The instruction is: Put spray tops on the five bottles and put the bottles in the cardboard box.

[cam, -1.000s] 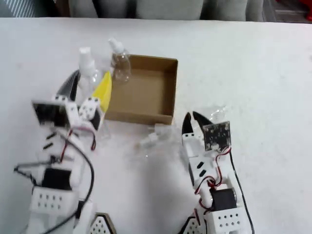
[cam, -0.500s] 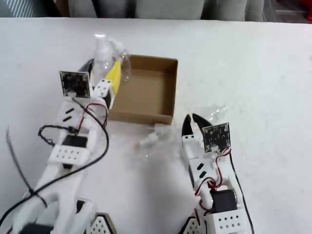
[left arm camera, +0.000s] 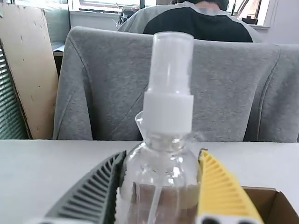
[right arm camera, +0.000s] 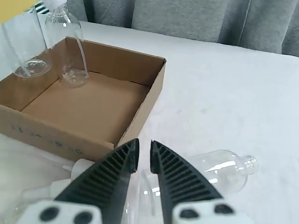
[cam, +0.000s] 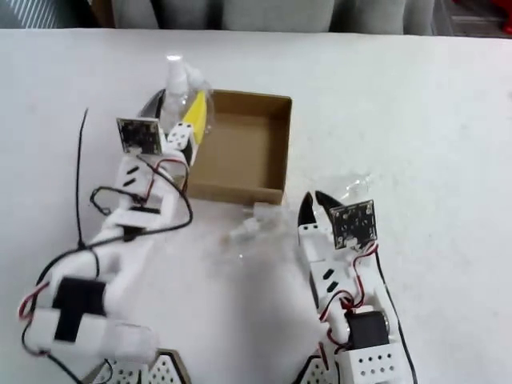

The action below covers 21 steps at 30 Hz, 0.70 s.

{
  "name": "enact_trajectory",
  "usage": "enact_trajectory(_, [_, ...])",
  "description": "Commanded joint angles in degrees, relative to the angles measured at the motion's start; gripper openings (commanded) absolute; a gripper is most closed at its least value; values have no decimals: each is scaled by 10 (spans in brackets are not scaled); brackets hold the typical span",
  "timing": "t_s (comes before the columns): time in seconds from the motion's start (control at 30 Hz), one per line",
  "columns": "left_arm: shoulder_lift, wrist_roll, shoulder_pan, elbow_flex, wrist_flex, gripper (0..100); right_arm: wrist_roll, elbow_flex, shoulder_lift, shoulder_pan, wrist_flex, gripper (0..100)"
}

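Bottle in hand on my left side: the left gripper is clamped on a clear spray bottle, with the grey finger on one flank and the yellow finger on the other. The bottle stands upright and its white spray top is seated on the neck. From the high view I place this gripper at the far-left corner of the cardboard box. From my right wrist camera the held bottle's base shows against the box's left wall. I cannot tell whether it is touching anything.

Just beside it, a second clear bottle stands upright inside the box, in that same far corner.

My right gripper sits low over the white table, near the box's front right corner. Its black fingers are drawn close with a thin gap between them, and nothing is in that gap. An uncapped clear bottle lies on its side on the table just beyond it, its open neck pointing away from the box.

Between the box's near wall and that gripper lies more clear plastic with white spray fittings. I cannot make out how many bottles that is.
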Motion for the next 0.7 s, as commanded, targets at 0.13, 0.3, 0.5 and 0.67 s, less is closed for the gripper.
enact_trajectory(0.13, [157,66,-11,-91,-144,20,-1,5,-7,5,5,17])
enact_trajectory(0.3, [230,65,-8,-103,-231,20,-1,5,-7,5,5,17])
enact_trajectory(0.5, [267,65,-10,-132,-235,20,0,5,-7,5,5,17])
enact_trajectory(0.67, [268,65,-10,-131,-234,20,0,5,-7,6,5,17])
